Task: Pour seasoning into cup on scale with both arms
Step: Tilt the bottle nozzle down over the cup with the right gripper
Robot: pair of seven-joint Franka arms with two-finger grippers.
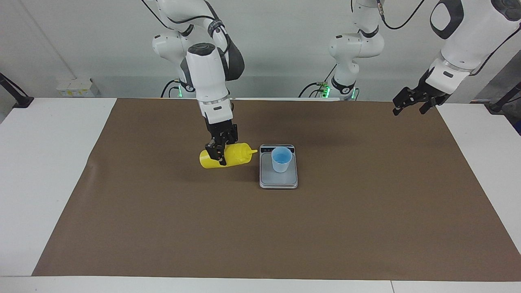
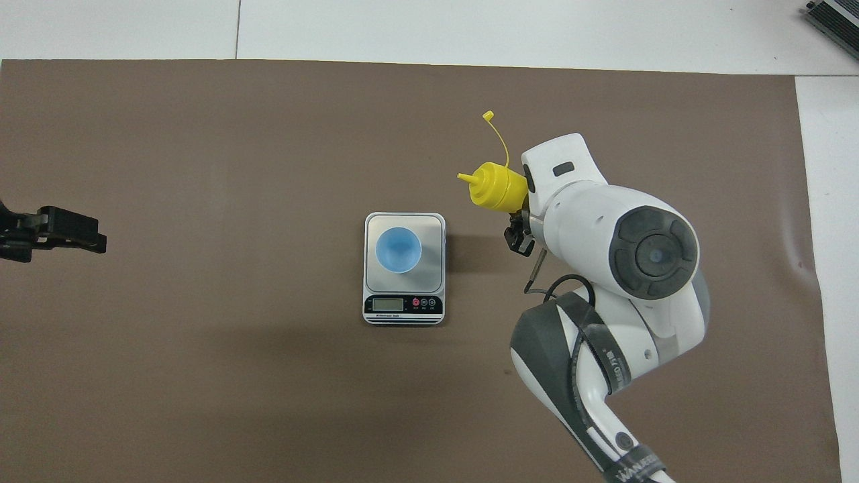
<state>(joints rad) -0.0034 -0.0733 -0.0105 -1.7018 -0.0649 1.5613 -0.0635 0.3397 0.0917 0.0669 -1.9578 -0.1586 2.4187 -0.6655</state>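
Note:
My right gripper [image 1: 217, 158] is shut on the seasoning, a yellow squeeze bottle [image 1: 236, 155] [image 2: 493, 188]. The bottle hangs tilted almost level well above the mat, beside the scale toward the right arm's end. Its nozzle points at the scale, short of the cup's rim. Its cap strap [image 2: 498, 137] trails away from the robots. The light-blue cup [image 1: 281, 159] [image 2: 398, 249] stands upright on the scale [image 1: 278, 181] [image 2: 436, 225]. In the overhead view the right arm's wrist hides most of its gripper. My left gripper [image 1: 411, 103] [image 2: 67, 231] waits open over the mat's edge at the left arm's end.
A brown mat [image 1: 285, 236] covers most of the white table [image 1: 44, 162]. The left arm's white base [image 1: 352, 49] stands at the back. The scale's display strip [image 2: 402, 305] faces the robots.

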